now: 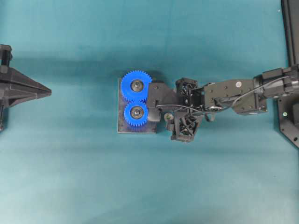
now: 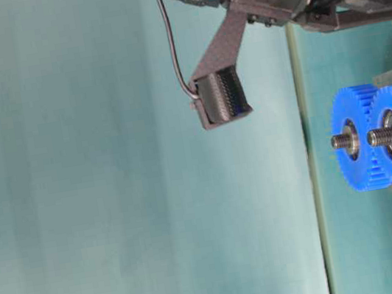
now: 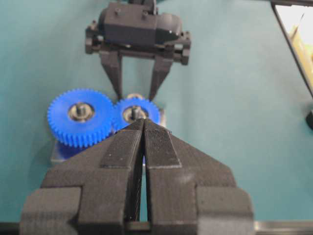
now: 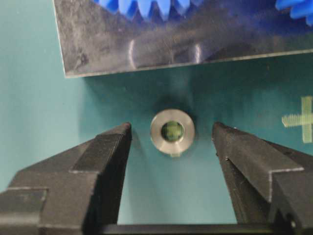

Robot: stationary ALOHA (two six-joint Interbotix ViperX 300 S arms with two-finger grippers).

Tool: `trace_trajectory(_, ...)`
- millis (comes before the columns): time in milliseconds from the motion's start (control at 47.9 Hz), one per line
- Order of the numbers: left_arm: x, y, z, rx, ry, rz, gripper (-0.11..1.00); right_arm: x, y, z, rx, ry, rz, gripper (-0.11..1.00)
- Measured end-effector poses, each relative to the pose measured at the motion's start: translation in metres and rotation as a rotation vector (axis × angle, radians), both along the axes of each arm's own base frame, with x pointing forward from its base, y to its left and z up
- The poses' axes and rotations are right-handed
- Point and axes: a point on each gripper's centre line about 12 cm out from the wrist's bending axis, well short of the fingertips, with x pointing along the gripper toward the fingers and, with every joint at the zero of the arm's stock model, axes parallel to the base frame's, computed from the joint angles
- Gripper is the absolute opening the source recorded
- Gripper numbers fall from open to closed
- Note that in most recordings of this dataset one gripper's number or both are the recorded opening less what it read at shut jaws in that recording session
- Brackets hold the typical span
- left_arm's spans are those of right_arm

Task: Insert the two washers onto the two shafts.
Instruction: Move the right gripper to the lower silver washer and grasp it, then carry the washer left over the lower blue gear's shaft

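A small silver washer (image 4: 172,132) lies flat on the teal mat, just off the edge of the metal plate (image 4: 98,44). My right gripper (image 4: 172,129) is open, one fingertip on each side of the washer and neither touching it. From overhead the right gripper (image 1: 156,103) hangs at the plate's right edge. Two blue gears (image 1: 137,85) (image 1: 137,112) sit on the plate, and a threaded shaft (image 2: 340,141) (image 2: 377,137) sticks up through each. My left gripper (image 3: 143,121) is shut on nothing and points at the gears from the far left (image 1: 46,92).
The metal plate (image 1: 122,126) sits mid-table on the teal mat. Black frame parts (image 1: 292,32) stand at the right edge. A pale cross mark (image 4: 301,120) lies on the mat to the right of the washer.
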Motion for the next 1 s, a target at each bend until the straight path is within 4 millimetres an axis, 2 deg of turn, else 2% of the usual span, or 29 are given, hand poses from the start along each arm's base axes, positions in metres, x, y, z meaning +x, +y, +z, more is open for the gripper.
trace_trajectory(146, 0.0, 0.0, 0.0, 0.0, 0.0, 0.0, 0.01, 0.001, -0.001, 0.0, 0.0, 0.005, -0.003, 0.56)
trace_trajectory(334, 0.0, 0.0, -0.001, 0.0, 0.002, 0.0, 0.01, 0.001, -0.001, -0.001, -0.001, 0.023, -0.002, 0.32)
trace_trajectory(710, 0.0, 0.0, 0.0, 0.0, 0.0, 0.0, 0.01, -0.004, -0.001, 0.005, 0.004, 0.071, -0.018, 0.32)
trace_trajectory(1002, 0.0, 0.0, 0.0, 0.0, 0.0, 0.0, 0.01, 0.009, -0.002, 0.062, 0.0, 0.031, -0.018, 0.32)
